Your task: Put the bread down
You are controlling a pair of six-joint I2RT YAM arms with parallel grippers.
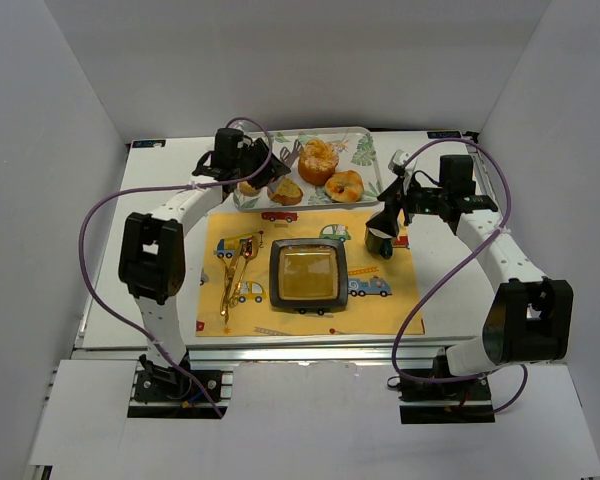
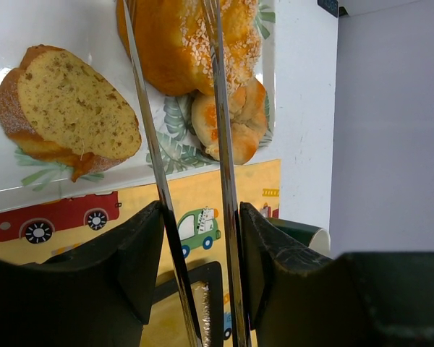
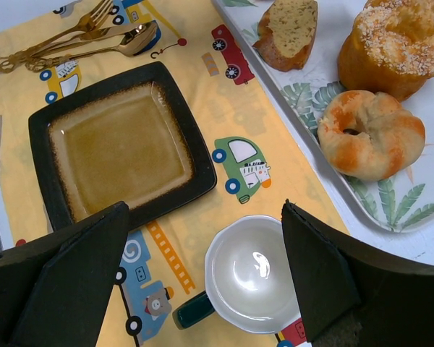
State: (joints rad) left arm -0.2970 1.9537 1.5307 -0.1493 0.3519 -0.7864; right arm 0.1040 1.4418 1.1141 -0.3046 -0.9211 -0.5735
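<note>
The left gripper (image 2: 200, 217) is clenched on a pair of thin silver metal tongs (image 2: 224, 173). Its 2 black fingers press on the outside of the 2 blades, so squeezing would pinch the tongs rather than touch food directly. In the left wrist view the blades run up the middle of the frame and cross the tall golden-orange bun with the pale-flecked top (image 2: 188, 43). Their tips are cut off by the upper edge, so I cannot tell whether they touch it.

That bun, the bread to be placed, sits on the white leaf-patterned tray (image 1: 355, 145) at the upper centre of the top view. It stands between the flat brown toast slice (image 1: 285, 190) to its lower left and the glazed ring donut (image 1: 345, 186) to its lower right, just beside both. It is not lifted – it rests on the tray.

The right gripper (image 3: 202, 210) is spread wide with nothing in it. It hangs over the white cup with the dark green handle (image 3: 253, 275) at the lower centre of its view, apart from the tray, likely to leave the left arm room.

The square dark-rimmed amber plate (image 1: 277, 275) lies on the yellow car-print placemat (image 1: 390, 310) just below the tray – the likely landing spot. Gold cutlery (image 1: 235, 275) lies to its left.
</note>
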